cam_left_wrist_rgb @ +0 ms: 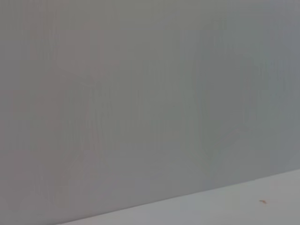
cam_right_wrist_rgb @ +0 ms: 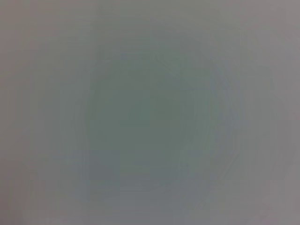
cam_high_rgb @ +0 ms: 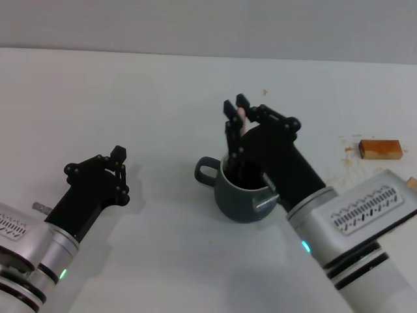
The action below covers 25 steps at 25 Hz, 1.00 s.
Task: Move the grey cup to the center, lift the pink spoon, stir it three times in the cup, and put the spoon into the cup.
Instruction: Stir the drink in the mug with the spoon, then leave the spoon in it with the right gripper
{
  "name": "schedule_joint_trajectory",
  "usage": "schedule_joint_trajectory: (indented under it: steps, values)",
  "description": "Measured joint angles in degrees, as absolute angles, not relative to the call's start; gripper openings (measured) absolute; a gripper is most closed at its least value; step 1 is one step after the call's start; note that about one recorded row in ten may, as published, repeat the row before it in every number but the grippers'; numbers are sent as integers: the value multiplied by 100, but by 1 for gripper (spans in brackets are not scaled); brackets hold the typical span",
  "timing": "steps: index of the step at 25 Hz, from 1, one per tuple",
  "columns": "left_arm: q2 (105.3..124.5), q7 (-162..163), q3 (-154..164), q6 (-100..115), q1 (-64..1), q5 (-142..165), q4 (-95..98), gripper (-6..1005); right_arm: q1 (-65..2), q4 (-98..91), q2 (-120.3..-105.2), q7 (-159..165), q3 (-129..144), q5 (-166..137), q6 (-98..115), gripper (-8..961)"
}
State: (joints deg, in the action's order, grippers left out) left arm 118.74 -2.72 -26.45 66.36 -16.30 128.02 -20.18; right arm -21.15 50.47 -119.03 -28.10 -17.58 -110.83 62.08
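Note:
The grey cup [cam_high_rgb: 242, 193] stands upright near the middle of the white table, its loop handle toward my left. My right gripper [cam_high_rgb: 237, 109] is just above the cup's far rim, shut on the top of the pink spoon [cam_high_rgb: 240, 120]. The spoon hangs nearly upright with its lower part down inside the cup, hidden by the rim. My left gripper [cam_high_rgb: 119, 161] rests low at the left, apart from the cup. My right wrist view shows only blank grey surface; the left also shows a strip of white table with a crumb.
An orange-brown wooden block [cam_high_rgb: 379, 149] lies at the right side of the table, with another bit [cam_high_rgb: 412, 183] at the right edge and small crumbs around them. The table's far edge meets a grey wall.

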Motion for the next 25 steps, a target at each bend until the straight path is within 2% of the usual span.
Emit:
schedule_joint_trajectory:
  steps: [9, 15, 25]
  values:
    - [11875, -272, -2645, 6608, -1697, 12801, -2013, -2, -1730, 5057, -11830, -2833, -2005, -11086, 6252, 0]
    - [11881, -272, -2611, 6583, -1727, 12804, -2006, -2, -1456, 5260, -11864, -2835, -1969, -11412, 6129, 0]
    - [11883, -272, -2606, 6565, -1727, 12796, -2010, -2, -1874, 5251, -11917, -2823, -1953, -11506, 5639, 0]
